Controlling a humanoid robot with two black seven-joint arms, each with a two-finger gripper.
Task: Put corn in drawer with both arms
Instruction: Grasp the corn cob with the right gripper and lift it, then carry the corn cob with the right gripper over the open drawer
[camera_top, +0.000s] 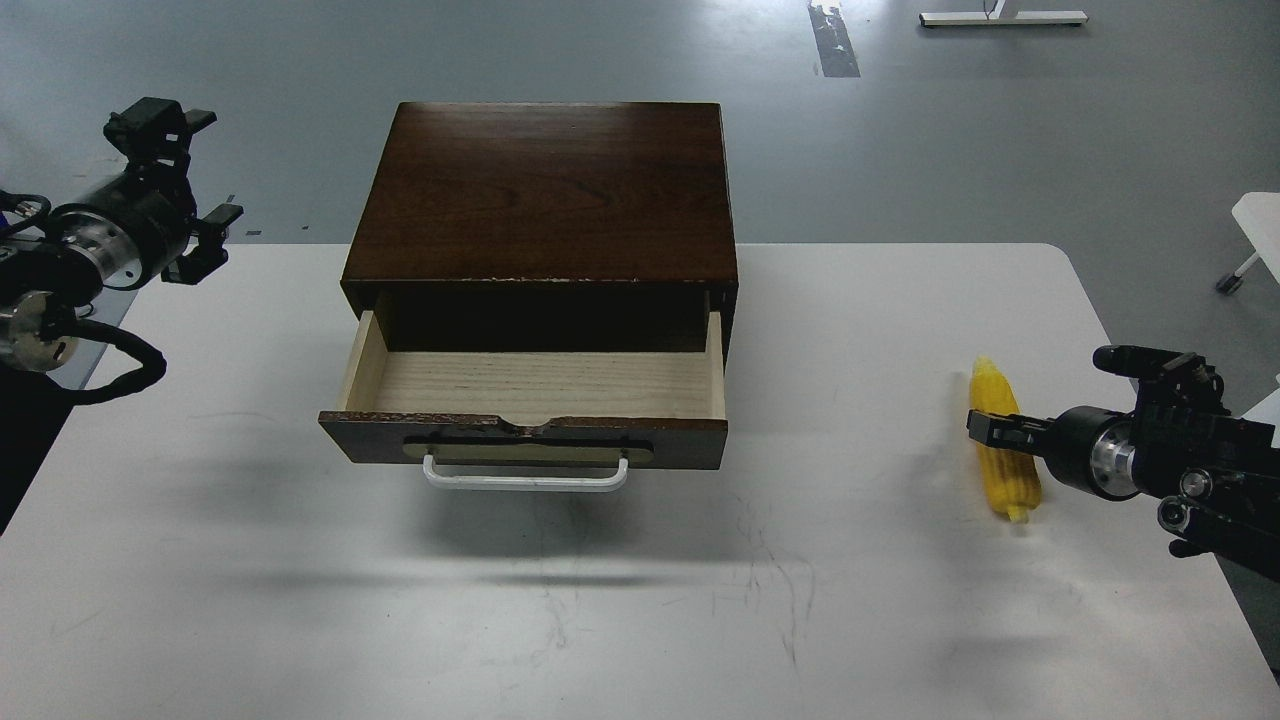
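1. Head view: the drawer stands pulled out at centre frame.
2. At right, the corn lies on the white table.
3. My right gripper holds the corn, fingers closed on it.
4. My left gripper hangs wide at upper left.

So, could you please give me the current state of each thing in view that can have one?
drawer: pulled open, nothing inside.
corn: lying flat on the table, right of the drawer, outside it.
left gripper: open, holding nothing, raised at the table's left edge.
right gripper: closed on the corn, holding it.
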